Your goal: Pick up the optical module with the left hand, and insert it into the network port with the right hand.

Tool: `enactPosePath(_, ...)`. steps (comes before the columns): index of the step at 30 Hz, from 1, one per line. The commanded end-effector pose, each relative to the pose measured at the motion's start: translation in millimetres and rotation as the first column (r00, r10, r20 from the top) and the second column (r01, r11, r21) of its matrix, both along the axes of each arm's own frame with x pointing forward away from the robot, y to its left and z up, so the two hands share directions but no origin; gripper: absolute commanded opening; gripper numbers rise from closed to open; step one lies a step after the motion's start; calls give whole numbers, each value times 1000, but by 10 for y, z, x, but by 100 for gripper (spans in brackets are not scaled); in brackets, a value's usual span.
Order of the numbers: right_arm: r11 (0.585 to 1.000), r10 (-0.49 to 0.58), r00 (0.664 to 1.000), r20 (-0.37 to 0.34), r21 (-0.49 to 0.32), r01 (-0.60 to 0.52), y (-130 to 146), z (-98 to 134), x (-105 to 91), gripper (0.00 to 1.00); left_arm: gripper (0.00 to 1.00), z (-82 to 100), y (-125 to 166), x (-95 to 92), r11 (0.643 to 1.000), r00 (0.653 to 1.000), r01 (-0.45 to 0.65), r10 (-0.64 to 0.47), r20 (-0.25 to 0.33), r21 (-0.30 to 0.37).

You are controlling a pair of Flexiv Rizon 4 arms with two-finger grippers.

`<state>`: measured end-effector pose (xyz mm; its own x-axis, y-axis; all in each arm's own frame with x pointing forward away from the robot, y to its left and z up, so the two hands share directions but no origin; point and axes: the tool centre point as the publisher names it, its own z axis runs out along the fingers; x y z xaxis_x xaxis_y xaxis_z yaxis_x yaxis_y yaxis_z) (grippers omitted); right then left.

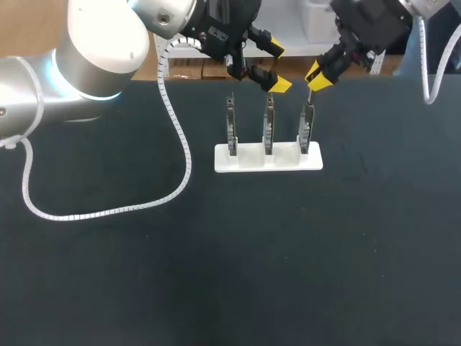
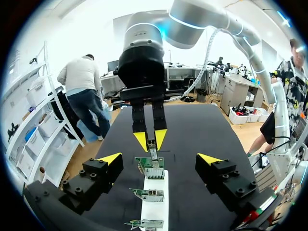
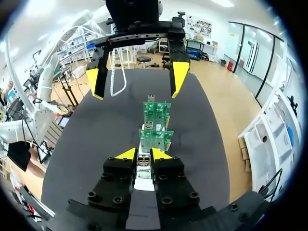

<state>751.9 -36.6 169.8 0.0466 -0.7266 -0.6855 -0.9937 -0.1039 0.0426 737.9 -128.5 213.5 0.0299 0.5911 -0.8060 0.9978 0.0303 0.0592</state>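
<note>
A white stand (image 1: 284, 160) sits on the black table (image 1: 216, 274); a coiled cable (image 1: 94, 213) hangs over it from an arm.

Slim silver optical module (image 2: 152, 151), upright, atop green board's (image 2: 149, 171) network port (image 2: 153, 162)

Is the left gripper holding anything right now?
No, the left gripper is wide open, with both yellow tips far apart and touching nothing.

Silver-grey arms (image 1: 94, 50) with cyan light rings (image 1: 106, 96), white coiled cables (image 1: 181, 148), black screw-studded jaws tipped yellow.
</note>
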Motion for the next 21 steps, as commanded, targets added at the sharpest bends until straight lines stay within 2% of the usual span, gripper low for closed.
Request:
enactPosePath(1, 1000, -10, 1000, 14, -2, 10, -1, 32, -75, 0, 100, 15, -6, 11, 1000, 1000, 0, 0, -4, 8)
enactPosePath(21, 1000, -17, 1000, -1, -5, 17, -19, -27, -38, 0, 100, 15, -6, 11, 1000, 1000, 0, 0, -4, 8)
